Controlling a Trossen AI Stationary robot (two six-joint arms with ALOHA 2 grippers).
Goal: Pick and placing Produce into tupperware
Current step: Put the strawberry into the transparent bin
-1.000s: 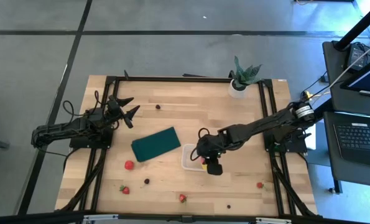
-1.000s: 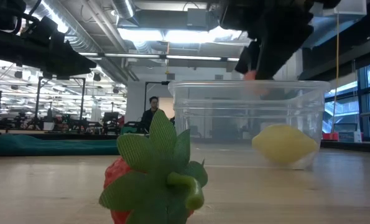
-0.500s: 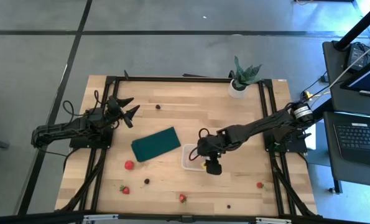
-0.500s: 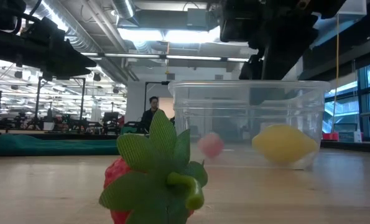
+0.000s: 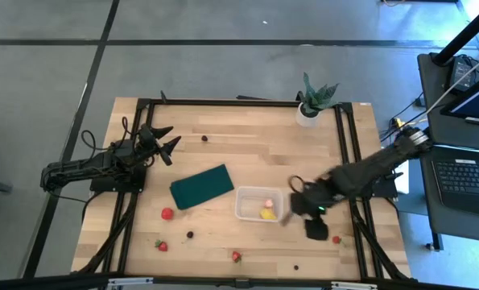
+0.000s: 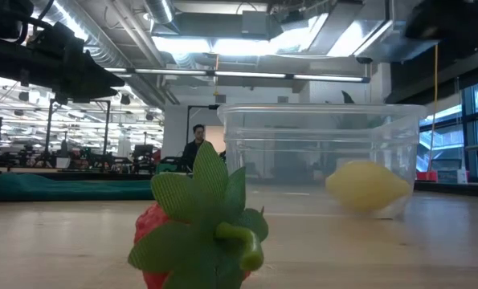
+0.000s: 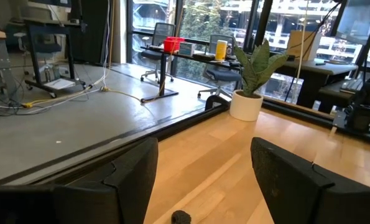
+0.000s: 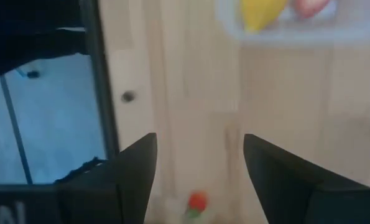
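Note:
The clear tupperware (image 5: 255, 205) stands on the table near its middle; in the low view the tupperware (image 6: 319, 152) is behind a strawberry (image 6: 202, 233). In it lie the yellow lemon-like fruit (image 5: 267, 214) and a small red fruit (image 5: 267, 201). My right gripper (image 5: 302, 211) is open just right of the tub and touches nothing. Its wrist view shows the right gripper (image 8: 199, 158) above bare wood, with a strawberry (image 8: 197, 200) below it. My left gripper (image 5: 165, 142) waits open near the table's far left, with a dark berry (image 7: 181, 216) in front of the left gripper (image 7: 203, 174).
The dark green pad (image 5: 201, 186) lies left of the tub. Loose on the near half are a red round fruit (image 5: 167, 213), strawberries (image 5: 162, 246) (image 5: 236, 256) (image 5: 336, 239) and dark berries (image 5: 190, 234) (image 5: 296, 267). A potted plant (image 5: 313, 101) stands at the far edge.
My right gripper was over the tub. A small red fruit dropped from it into the tub and came to rest beside the lemon-like fruit. The gripper then swung quickly toward the table's right and near side, clear of the tub.

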